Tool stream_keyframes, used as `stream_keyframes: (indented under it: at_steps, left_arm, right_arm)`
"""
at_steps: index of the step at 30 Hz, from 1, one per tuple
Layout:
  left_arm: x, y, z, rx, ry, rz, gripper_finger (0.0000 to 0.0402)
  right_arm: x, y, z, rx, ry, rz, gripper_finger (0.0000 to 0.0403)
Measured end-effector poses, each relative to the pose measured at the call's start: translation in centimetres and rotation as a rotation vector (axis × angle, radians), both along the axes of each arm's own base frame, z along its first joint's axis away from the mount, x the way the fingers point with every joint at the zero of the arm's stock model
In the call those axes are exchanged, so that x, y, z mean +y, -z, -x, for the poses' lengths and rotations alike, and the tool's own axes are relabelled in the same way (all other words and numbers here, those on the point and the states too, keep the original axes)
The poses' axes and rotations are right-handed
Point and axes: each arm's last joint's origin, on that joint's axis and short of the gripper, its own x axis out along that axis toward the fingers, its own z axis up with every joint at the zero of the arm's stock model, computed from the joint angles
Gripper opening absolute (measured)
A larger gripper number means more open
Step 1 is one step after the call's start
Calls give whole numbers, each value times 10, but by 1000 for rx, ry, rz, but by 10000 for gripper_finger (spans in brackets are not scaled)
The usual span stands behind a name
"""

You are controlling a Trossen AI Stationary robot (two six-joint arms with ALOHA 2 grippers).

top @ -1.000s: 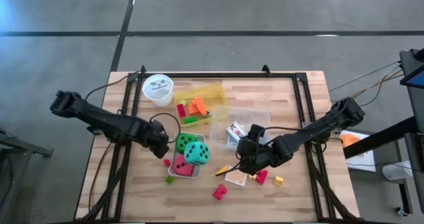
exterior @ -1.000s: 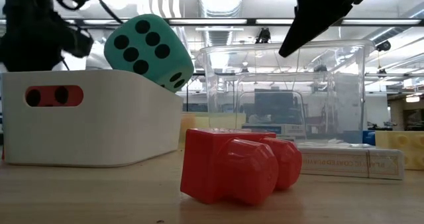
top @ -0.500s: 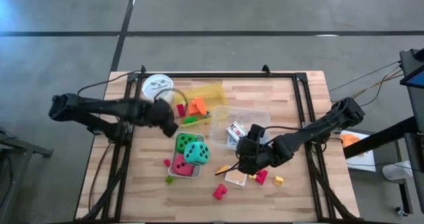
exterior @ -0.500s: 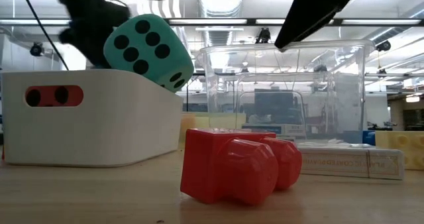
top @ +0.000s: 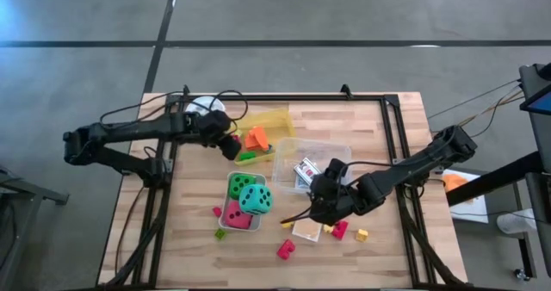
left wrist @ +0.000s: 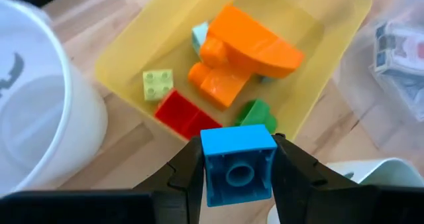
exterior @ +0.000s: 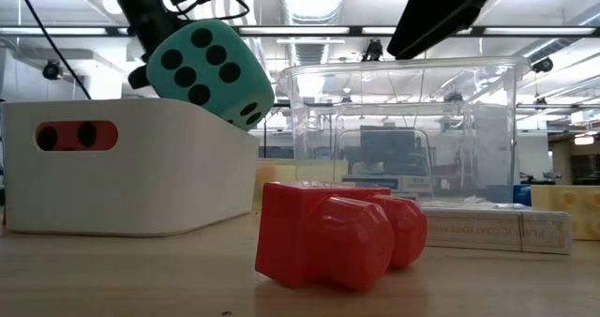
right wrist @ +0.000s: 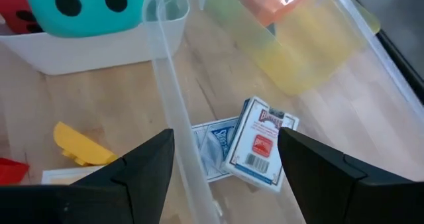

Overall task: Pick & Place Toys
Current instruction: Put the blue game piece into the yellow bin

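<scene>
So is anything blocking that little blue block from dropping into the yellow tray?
Nothing visible does. The left tool holds the small blue plastic block above the near edge of the open yellow plastic tray; only other blocks lie inside.

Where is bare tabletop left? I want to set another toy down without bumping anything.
Free: the strip right of the clear box, and the left side below the white cup. Crowded: the middle front, around the white bin, scattered blocks and right gripper.

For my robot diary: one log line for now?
left fingers: holding blue block | over yellow tray | right fingers: open, above clear box
</scene>
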Motion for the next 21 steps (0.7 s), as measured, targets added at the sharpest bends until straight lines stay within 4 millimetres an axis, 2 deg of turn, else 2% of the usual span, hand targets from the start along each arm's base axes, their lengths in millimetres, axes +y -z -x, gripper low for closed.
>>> stream_keyframes:
  at_steps: [6, 13, 21]
  left_arm:
    - [4, 1, -6, -28, 9, -15, 120]
    - [15, 30, -23, 87, 42, 55, 120]
    - [26, 45, -41, 148, 83, 68, 120]
  right_arm:
    - [-4, -3, 4, -15, 43, 56, 262]
    - [-9, -6, 14, 5, 104, 41, 262]
    - [-9, -6, 17, 20, 126, 37, 262]
